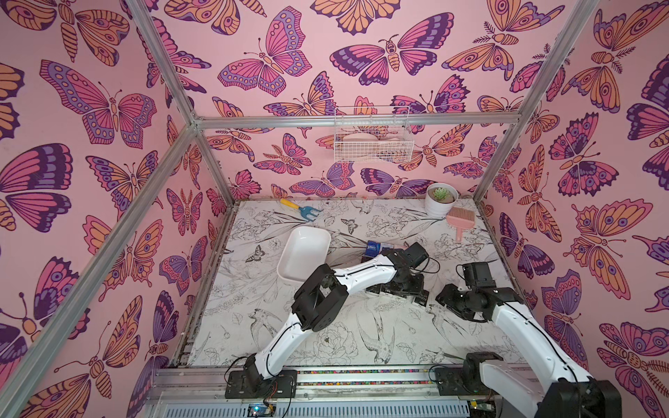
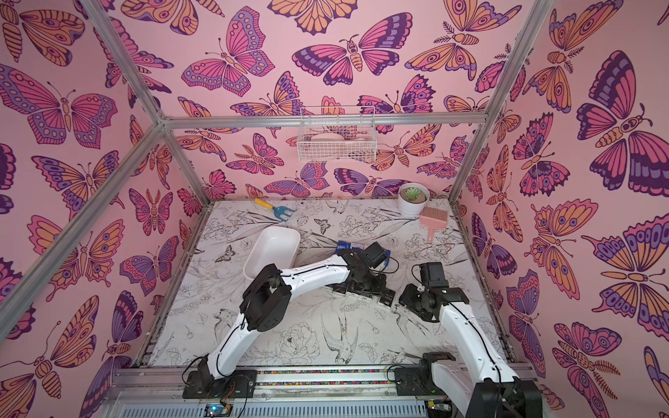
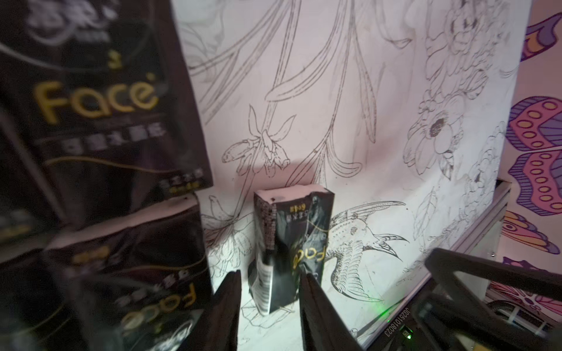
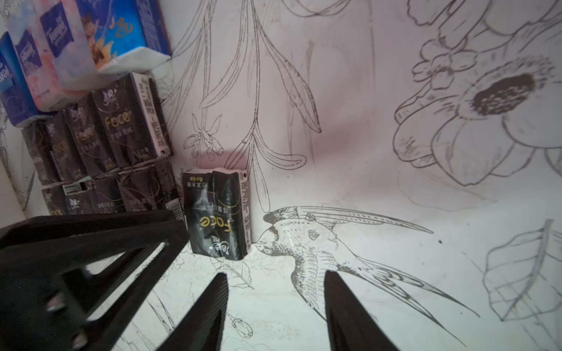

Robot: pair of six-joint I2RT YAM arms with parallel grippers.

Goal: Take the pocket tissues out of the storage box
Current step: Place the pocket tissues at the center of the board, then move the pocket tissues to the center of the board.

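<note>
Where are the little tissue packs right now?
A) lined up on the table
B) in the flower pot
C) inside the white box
A: the pocket tissues lie in rows on the table, and the part of the storage box that shows in both top views is bare inside.

2 white arms (image 1: 286, 336), black joints (image 1: 318, 300), black cables (image 1: 362, 270)

I've got one packet (image 3: 292, 243) at my left fingertips (image 3: 229, 285), packet rows (image 4: 106, 142) just beside them; right fingers (image 4: 349, 319) near, short of it; storage box (image 1: 307, 249) well apart.
</note>
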